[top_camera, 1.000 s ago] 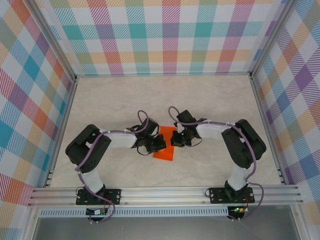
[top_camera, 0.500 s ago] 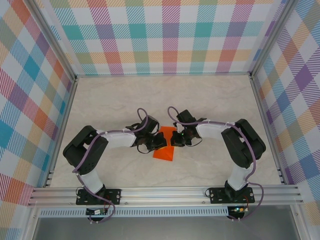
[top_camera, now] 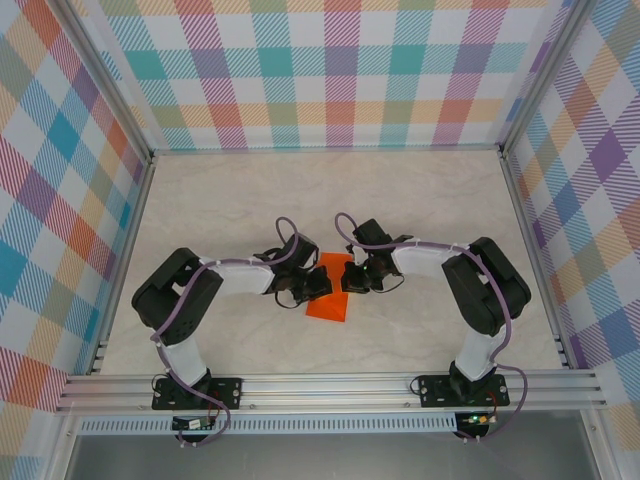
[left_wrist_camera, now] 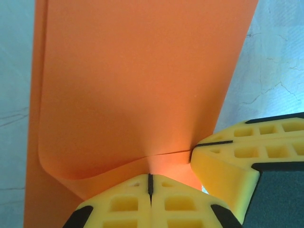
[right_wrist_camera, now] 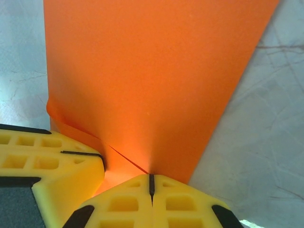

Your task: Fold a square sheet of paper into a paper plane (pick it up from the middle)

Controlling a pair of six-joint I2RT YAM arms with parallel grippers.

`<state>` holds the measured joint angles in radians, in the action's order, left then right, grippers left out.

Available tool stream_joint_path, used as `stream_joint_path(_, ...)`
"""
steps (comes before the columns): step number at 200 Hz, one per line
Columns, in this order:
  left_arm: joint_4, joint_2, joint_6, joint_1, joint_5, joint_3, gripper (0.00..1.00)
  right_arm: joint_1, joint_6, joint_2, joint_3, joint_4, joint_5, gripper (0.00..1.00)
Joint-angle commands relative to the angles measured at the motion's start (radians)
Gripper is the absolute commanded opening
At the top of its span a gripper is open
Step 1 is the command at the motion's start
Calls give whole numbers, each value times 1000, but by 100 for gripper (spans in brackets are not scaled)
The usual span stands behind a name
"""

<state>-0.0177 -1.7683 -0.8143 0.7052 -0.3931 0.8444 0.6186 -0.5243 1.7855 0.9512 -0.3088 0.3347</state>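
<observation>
- Since a moment ago, the left arm's big elbow is swinging back in a little, and the orange paper (top_camera: 329, 305) is staying in the same spot.
- The orange paper (left_wrist_camera: 133, 85) is lying on the pale table (top_camera: 300, 190), near the middle, between the two arms.
- The left gripper (top_camera: 318, 285) and the right gripper (top_camera: 350, 278) are meeting over the middle of the paper, almost touching each other.
- In the left wrist view, the left gripper (left_wrist_camera: 150, 176) is squeezing its yellow fingers tight together, and it is pinching a bit of paper that is curling up from the table.
- In the right wrist view, the right gripper (right_wrist_camera: 151, 176) is also squeezing its fingers tight together, right at a small crease in the orange paper (right_wrist_camera: 152, 71), pinching it too.
- The rest of the paper is lying flat and smooth.
</observation>
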Motion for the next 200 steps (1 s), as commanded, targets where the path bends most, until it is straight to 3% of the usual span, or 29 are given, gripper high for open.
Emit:
stream_joint_path(1,-20,-21,2,-4,33,-69,3,-1,20,51,0,-55,-41,0)
stream_joint_path(71,-17,-4,-4,-4,57,-125,0,0,-26,-100,91,-60,74,0)
stream_joint_path(144,-8,3,-14,-4,73,-123,0,38,-27,-46,24,-51,105,0)
stream_joint_path(200,-7,7,-14,-4,73,-119,0,38,-12,14,31,-81,20,0)
